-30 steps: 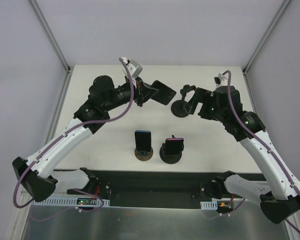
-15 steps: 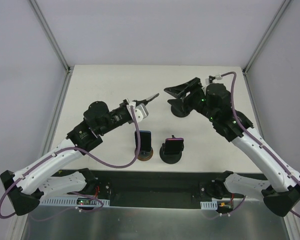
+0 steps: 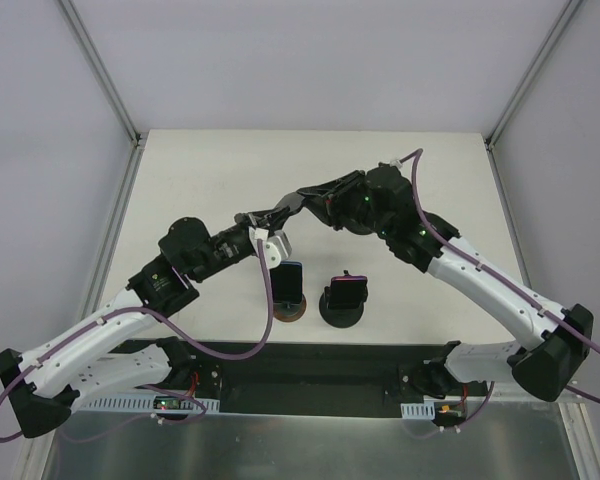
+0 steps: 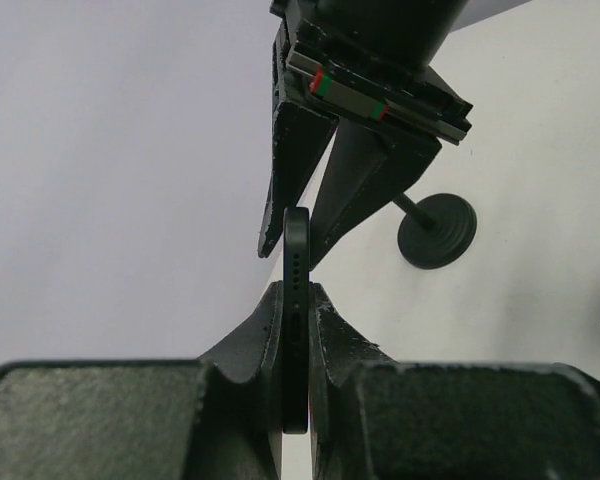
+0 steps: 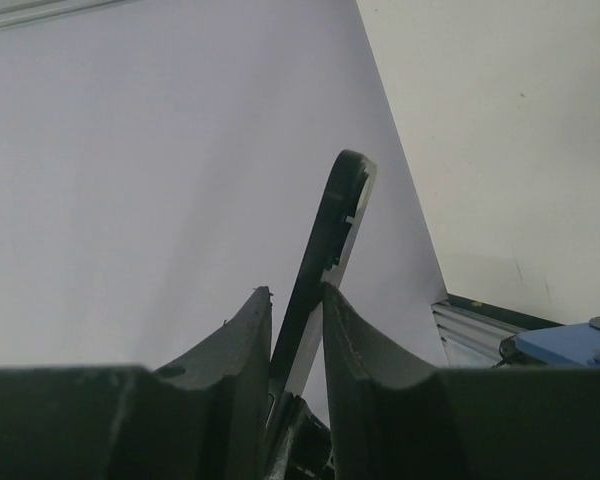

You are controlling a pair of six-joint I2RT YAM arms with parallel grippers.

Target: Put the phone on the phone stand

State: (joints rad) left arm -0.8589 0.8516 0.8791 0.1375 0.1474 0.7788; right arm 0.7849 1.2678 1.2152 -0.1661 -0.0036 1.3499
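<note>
Left gripper (image 4: 295, 295) clamped on the near end of the phone (image 5: 325, 240), which it holds edge-up in mid-air above the table (image 3: 210, 170). Right gripper (image 5: 295, 290) straddles the phone's far end; whether its fingers already press cannot be told.

Change: half a second earlier the two grippers were apart, with the right one spread open near the empty stand (image 4: 437, 230). They have since met nose to nose over the middle of the table. This reads as a handover in progress, so the placing itself is not yet begun; the empty stand lies well below the right gripper.

Pose: the left arm (image 3: 110, 320) rises from its near-left base and reaches right. The right arm (image 3: 480, 285) stretches leftward from its near-right base.
</note>
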